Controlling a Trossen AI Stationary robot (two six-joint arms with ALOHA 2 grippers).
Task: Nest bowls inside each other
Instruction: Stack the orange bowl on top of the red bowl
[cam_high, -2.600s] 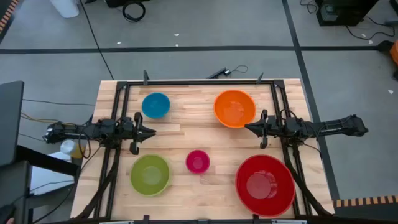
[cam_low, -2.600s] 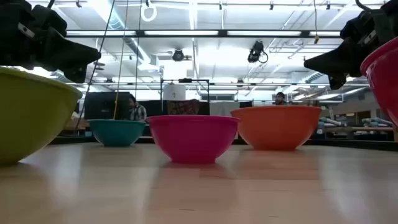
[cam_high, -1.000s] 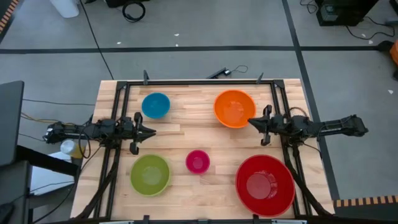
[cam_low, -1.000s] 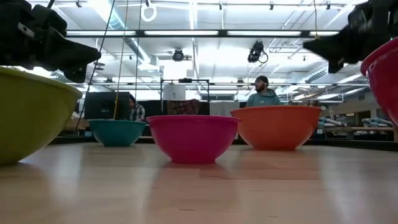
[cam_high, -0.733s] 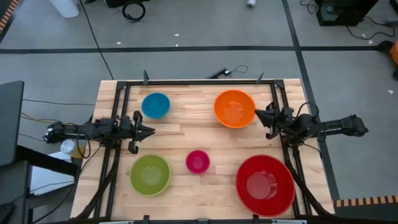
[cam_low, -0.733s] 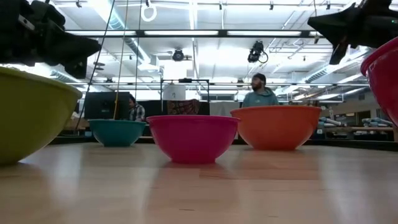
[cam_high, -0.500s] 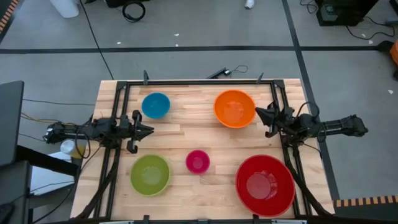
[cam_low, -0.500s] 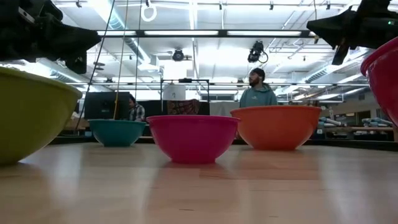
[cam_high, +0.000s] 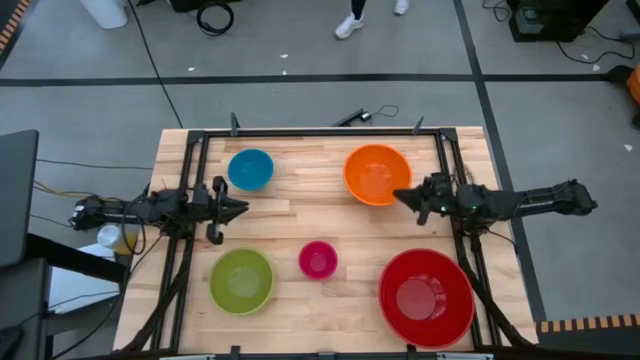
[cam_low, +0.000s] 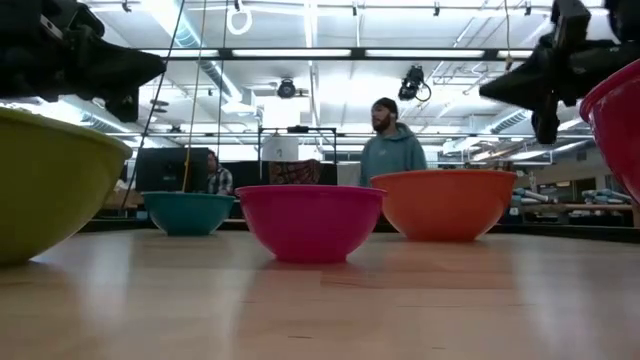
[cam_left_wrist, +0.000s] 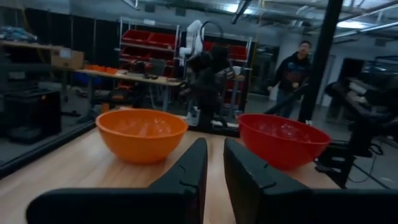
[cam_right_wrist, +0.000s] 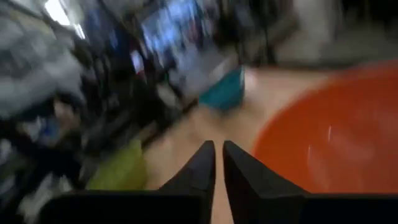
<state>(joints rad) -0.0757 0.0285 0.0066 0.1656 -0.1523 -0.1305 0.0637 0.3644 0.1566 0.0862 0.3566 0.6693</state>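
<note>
While five round plastic bowls sit apart on the wooden bench (cam_high: 300, 225), the right hand (cam_high: 400, 196) hangs at the orange bowl's (cam_high: 377, 174) rim, fingers nearly together, empty. Left hand (cam_high: 241, 209) waits between blue bowl (cam_high: 250, 169) and green bowl (cam_high: 241, 281), narrow gap, empty.

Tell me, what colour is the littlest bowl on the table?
The littlest bowl is pink. The high view shows it best.
</note>
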